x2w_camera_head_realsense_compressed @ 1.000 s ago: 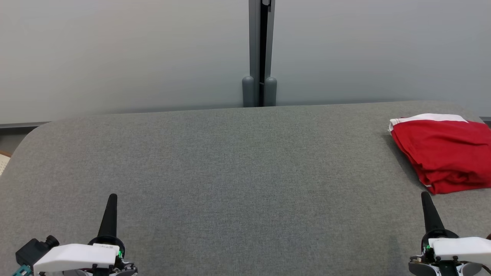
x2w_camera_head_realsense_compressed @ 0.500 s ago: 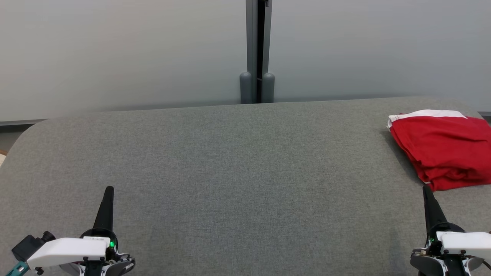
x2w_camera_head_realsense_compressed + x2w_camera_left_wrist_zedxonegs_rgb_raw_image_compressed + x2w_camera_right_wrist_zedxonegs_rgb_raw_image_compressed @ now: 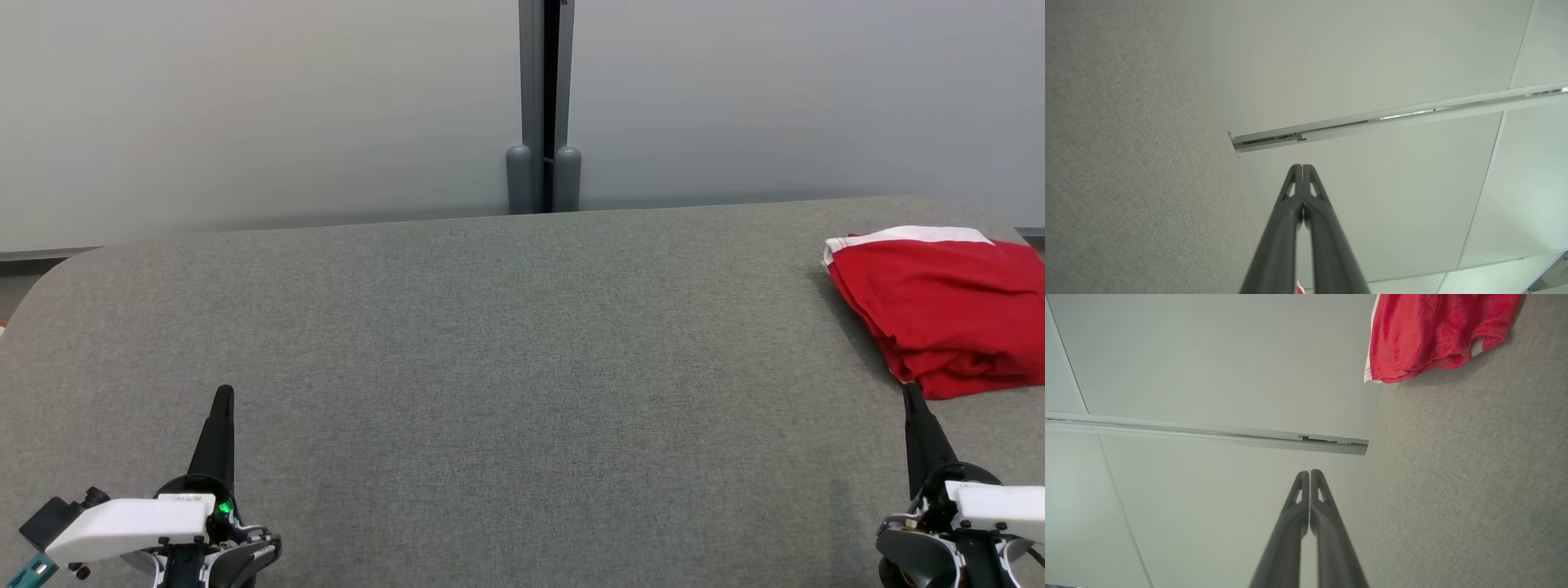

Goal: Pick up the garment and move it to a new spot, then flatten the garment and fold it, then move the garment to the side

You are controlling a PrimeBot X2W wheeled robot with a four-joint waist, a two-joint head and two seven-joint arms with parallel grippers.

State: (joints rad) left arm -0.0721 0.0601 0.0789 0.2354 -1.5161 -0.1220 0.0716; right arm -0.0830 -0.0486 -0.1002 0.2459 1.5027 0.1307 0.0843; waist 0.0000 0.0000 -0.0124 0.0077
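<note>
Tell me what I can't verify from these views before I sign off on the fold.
- Head view: the garment runs off the right edge, so its full outline is unknown.
- Right wrist view: the top edge cuts the garment off.
- Both views: the top layer hides the folds beneath it.
- Left wrist view: a red speck at the bottom edge is too small to identify.

Red, white-trimmed garment (image 3: 947, 310); grey table (image 3: 490, 343).
</note>
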